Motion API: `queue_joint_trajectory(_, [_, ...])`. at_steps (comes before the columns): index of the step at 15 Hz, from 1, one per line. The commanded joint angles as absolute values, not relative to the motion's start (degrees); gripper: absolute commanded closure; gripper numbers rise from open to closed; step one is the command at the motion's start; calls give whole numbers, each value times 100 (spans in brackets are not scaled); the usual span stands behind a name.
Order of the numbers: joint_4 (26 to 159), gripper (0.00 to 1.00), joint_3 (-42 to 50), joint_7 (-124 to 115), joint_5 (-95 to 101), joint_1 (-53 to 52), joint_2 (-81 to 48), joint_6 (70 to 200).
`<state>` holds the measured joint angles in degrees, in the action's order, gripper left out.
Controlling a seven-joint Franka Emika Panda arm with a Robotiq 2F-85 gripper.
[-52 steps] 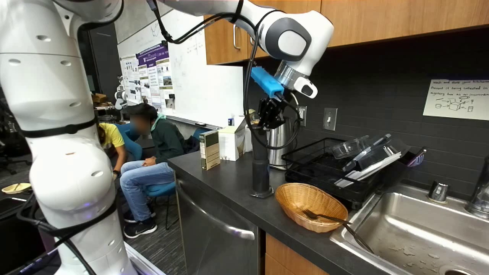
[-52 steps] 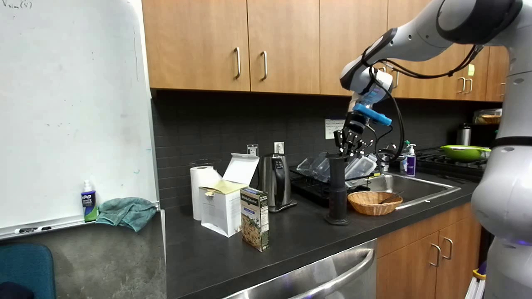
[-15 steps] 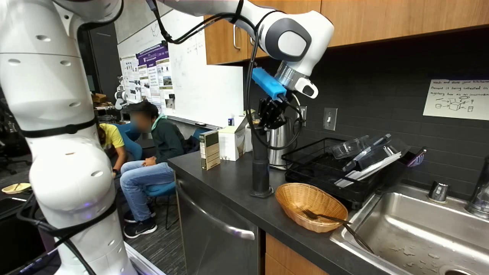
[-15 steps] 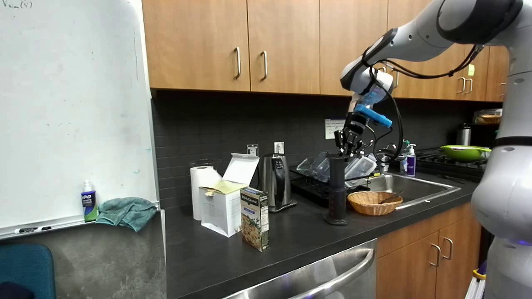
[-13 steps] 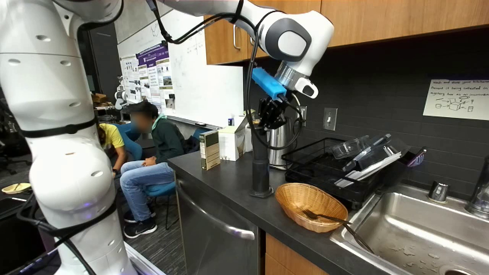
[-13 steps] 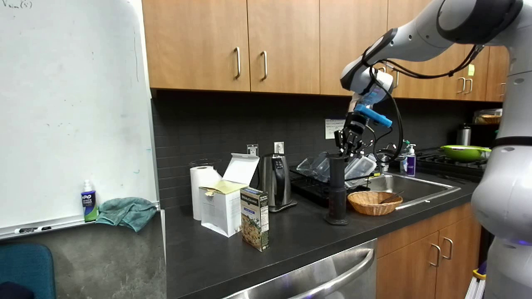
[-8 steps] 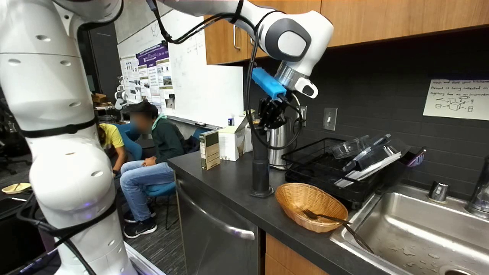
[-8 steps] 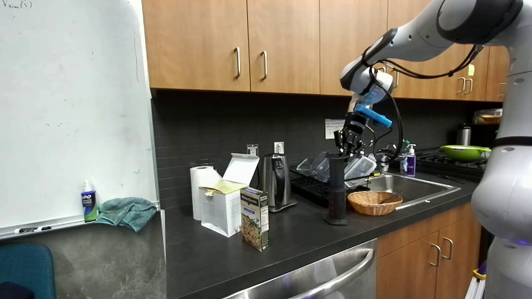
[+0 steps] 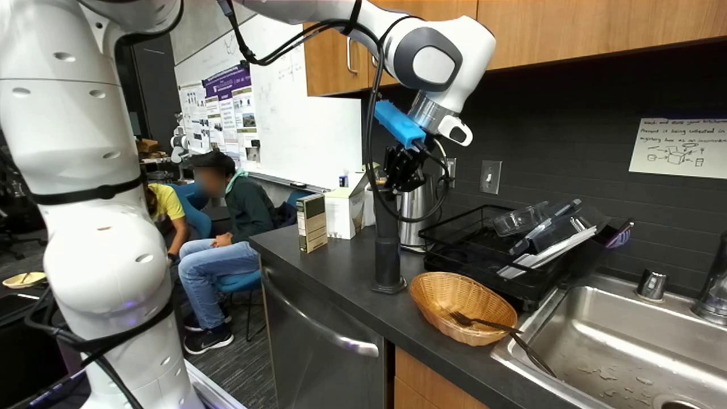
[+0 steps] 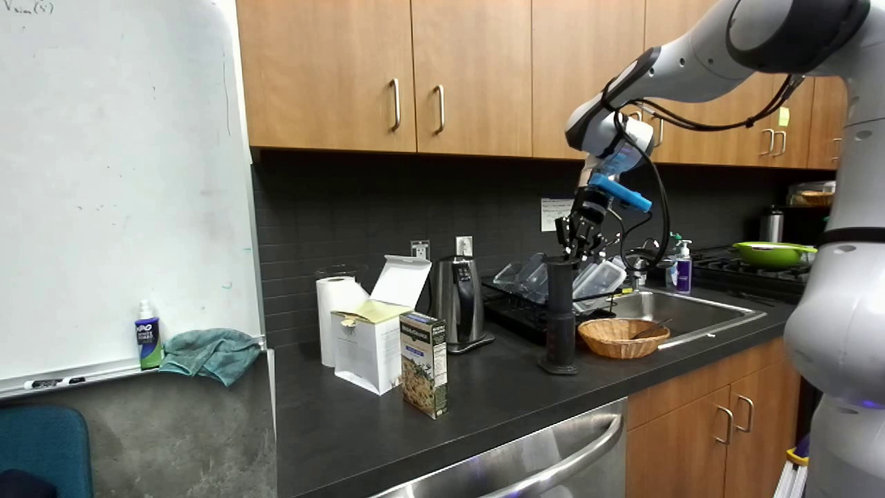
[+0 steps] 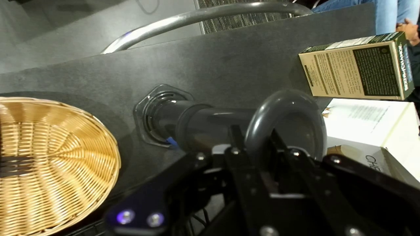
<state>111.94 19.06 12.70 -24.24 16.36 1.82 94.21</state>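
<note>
Shifted marginally right and downward in an exterior view since the earliest frame were the blue housing (image 9: 400, 124) and, below it, the gripper (image 11: 254, 134); the dark cylinder (image 11: 216, 126) stood in practically the same spot. Wrist view, left to right: at the left edge lay the wicker basket (image 11: 87, 157), with the tines of a dark fork (image 11: 14, 166) inside it. Next came the cylinder's flanged base, flat on the counter (image 11: 242, 68) and just beside the basket, a narrow strip of the counter showing between the two. Farther right, the cylinder's shaft ended in a broad, rounded rim, on which the gripper was clamped: one finger lay on the outer side, its counterpart inside the recessed top, with the rim's wall caught between them. Most of the cylinder thus extended below the fingertips, upright, as both exterior views showed. Beyond the rim, at the right, stood the food carton (image 11: 354, 70) and the white box (image 11: 364, 118), both apart from the gripper. The counter in an exterior view held, again left to right, a paper towel roll (image 10: 337, 325), the white box with its lid raised, the food carton, the metal kettle (image 10: 462, 304), the dark cylinder with the black dish rack (image 10: 518, 318) behind it, the wicker basket and the sink (image 10: 695, 310).
</note>
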Motion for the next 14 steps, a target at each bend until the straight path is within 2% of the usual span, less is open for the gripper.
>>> queue_joint_trajectory(1, [11415, 54, 1836, 1321, -2466, 1641, 191, 9644])
queue_joint_trajectory(2, [11421, 54, 1833, 1317, -2462, 1639, 194, 9649])
queue_joint_trajectory(4, [11520, 44, 1817, 1310, -2460, 1631, 191, 9732])
queue_joint_trajectory(10, [11747, 4, 1752, 1293, -2430, 1619, 215, 9921])
queue_joint_trajectory(12, [11753, 0, 1732, 1256, -2399, 1610, 237, 9925])
queue_joint_trajectory(14, [11759, 0, 1718, 1244, -2374, 1602, 277, 9957])
